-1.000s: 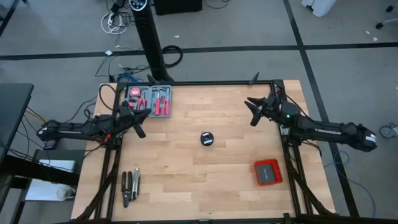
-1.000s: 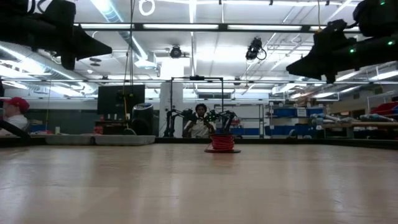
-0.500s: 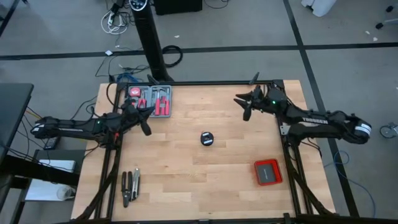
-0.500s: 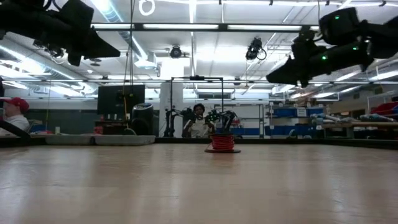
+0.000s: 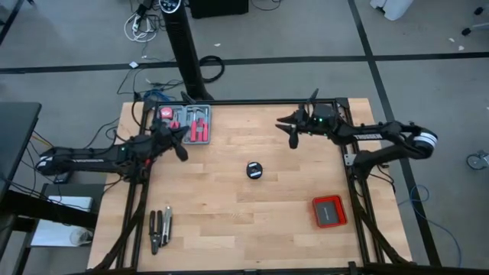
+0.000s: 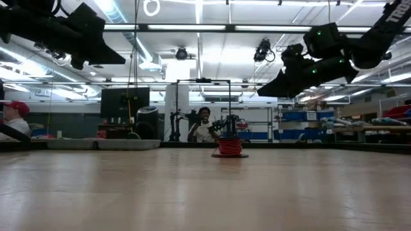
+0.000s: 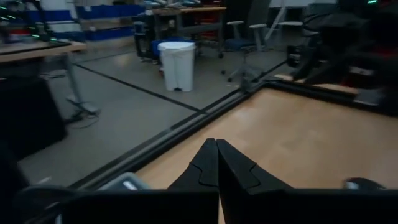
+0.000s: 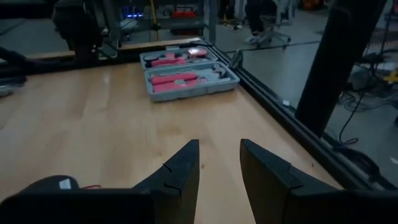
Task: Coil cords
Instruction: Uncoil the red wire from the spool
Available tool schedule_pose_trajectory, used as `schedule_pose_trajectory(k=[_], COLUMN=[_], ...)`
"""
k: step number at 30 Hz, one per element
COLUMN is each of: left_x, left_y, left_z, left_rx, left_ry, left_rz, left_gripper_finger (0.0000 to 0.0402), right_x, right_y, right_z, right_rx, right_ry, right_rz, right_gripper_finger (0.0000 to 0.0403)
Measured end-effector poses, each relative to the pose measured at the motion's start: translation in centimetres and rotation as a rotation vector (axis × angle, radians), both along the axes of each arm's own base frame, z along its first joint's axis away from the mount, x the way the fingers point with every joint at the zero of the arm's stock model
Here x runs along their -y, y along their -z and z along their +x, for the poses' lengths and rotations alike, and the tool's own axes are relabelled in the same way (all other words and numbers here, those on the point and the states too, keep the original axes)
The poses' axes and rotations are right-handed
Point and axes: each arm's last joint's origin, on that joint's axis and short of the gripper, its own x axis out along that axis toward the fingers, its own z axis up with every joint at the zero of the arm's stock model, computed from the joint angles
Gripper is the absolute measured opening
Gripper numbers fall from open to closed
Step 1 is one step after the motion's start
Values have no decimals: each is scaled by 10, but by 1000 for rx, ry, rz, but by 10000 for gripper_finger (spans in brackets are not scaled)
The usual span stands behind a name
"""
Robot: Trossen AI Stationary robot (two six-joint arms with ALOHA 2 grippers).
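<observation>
At the centre of the worktop (image 5: 229, 221), the red wire (image 6: 229, 147) sat wound on a small black spool (image 5: 254, 170). Light and thin, it was judged best gripped by the spool. The left end effector (image 5: 180, 147) was closed and empty; the right end effector (image 5: 290, 134) was held partly open.

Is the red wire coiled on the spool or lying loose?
Coiled: the red wire sits wound around the spool mid-table; no loose loops visible.

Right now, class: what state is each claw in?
Left claw: closed, holding nothing.
Right claw: open, holding nothing.
</observation>
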Motion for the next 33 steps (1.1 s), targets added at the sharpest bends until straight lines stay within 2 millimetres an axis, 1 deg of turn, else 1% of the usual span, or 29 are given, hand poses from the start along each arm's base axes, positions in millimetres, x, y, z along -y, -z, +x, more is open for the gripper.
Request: schedule_pose_trajectory(k=[4, 8, 11, 15, 22, 26, 29, 33], left_x=[-7, -14, -19, -26, -38, -46, -52, -59], left_y=[3, 8, 8, 7, 12, 5, -2, -7], left_z=[4, 9, 14, 18, 26, 36, 45, 54], left_rx=[-29, -71, -72, -58, -35, -77, -143, -184], left_ry=[-50, -86, -84, -63, -7, 51, 76, 107], left_rz=[-3, -8, 13, 21, -75, -132, -129, -120], left_gripper_finger=[0, 0, 0, 0, 0, 0, 0, 0], right_x=[13, 29, 35, 42, 52, 57, 58, 56], right_y=[5, 13, 20, 24, 19, 15, 13, 14], right_z=[2, 7, 12, 21, 36, 41, 43, 44], right_rx=[51, 37, 17, 6, 6, -37, -48, -58], right_ry=[-70, -94, -133, -199, -294, -314, -320, -328], right_rz=[23, 76, 107, 102, 132, 159, 155, 165], right_gripper_finger=[114, 114, 114, 114, 114, 114, 114, 114])
